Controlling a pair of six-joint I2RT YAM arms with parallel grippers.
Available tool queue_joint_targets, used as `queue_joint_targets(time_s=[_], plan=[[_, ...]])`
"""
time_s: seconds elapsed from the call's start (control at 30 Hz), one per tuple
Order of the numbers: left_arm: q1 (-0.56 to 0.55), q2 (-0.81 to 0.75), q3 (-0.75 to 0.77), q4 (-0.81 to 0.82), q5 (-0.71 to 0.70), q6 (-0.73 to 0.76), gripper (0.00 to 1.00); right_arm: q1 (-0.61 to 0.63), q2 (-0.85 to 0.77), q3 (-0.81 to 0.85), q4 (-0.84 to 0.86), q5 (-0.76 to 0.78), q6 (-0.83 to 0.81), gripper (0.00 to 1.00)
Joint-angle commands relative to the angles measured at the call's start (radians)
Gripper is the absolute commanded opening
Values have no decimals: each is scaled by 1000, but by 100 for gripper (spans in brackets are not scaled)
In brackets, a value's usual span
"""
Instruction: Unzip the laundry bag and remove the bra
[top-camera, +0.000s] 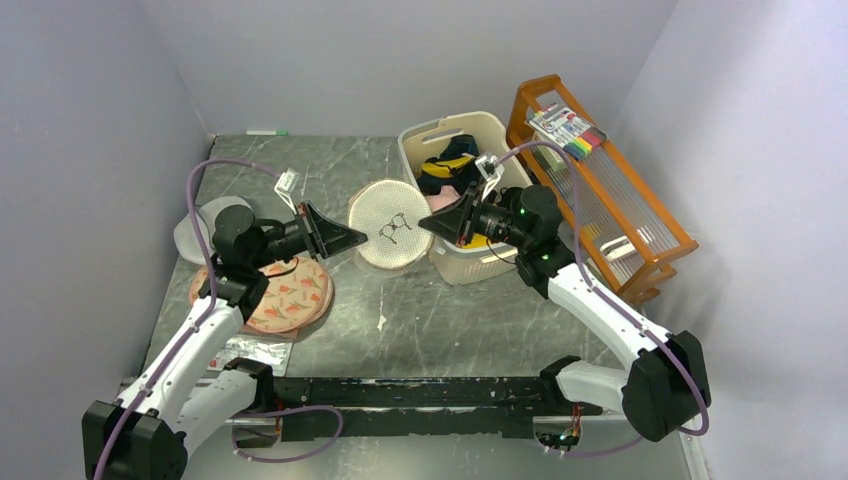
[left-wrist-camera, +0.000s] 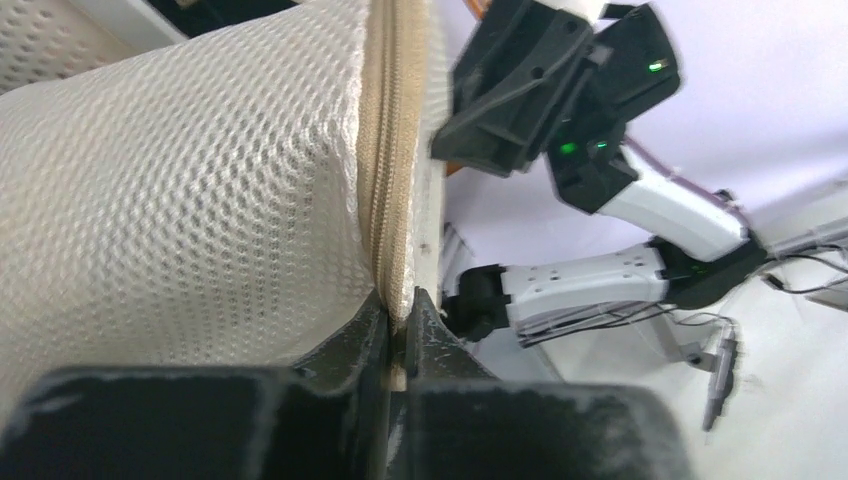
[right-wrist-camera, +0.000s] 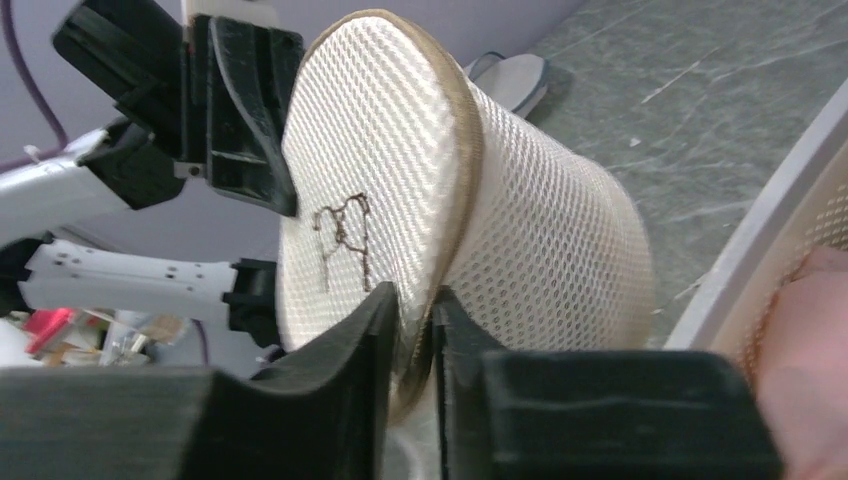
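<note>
Marbled table (top-camera: 440, 315): basket (top-camera: 468, 264), pink bag (top-camera: 292, 297)

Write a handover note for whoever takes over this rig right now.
The left end effector is shut on the rim of the laundry bag, right on its zip.
The right end effector is shut on the opposite rim.
The bag hangs between both arms beside the white basket.
Done: bag gripped. The zip looks closed where visible.
Left: unzip, pull out the bra, not in sight now.
</note>
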Motion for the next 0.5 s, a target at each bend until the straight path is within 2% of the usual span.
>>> queue_joint_targets(time_s=[0.0,0.03,0.07,0.1,0.23,0.3,0.47], plan=[[10,-22,82,-213,-82,167,21,2,-2,-4,50,-18,37,10],[10,-24,107,-282,-121,201,32,2,0,-8,57,-18,43,4],[10,-26,123,-338,-164,230,47,2,2,-10,67,-18,55,0],[10,-28,135,-391,-202,254,60,1,7,-15,83,-19,73,0],[10,-45,171,-526,-320,330,86,3,37,-37,190,-54,163,0],[10,-60,188,-584,-384,362,94,4,50,-53,218,-43,194,0],[8,-95,238,-660,-435,473,100,3,99,-13,127,48,252,0]])
